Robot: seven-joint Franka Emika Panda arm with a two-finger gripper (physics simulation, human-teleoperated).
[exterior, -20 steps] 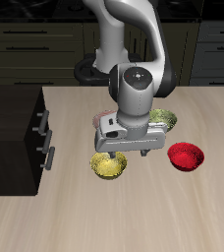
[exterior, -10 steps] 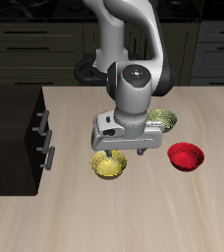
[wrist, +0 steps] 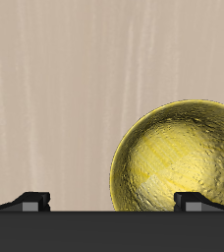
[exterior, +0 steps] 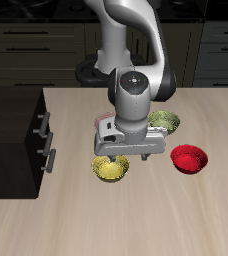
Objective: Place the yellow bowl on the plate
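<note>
My exterior camera looks down from the front at the whole table, while my wrist camera stares straight down, close over the wood; both catch the yellow bowl.

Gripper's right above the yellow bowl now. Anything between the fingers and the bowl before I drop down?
Nothing visible. In the wrist view only bare table lies around the yellow bowl, and nothing sits in it. In the exterior view the gripper hangs just above the bowl's back rim. The plate is partly visible behind the gripper.
</note>
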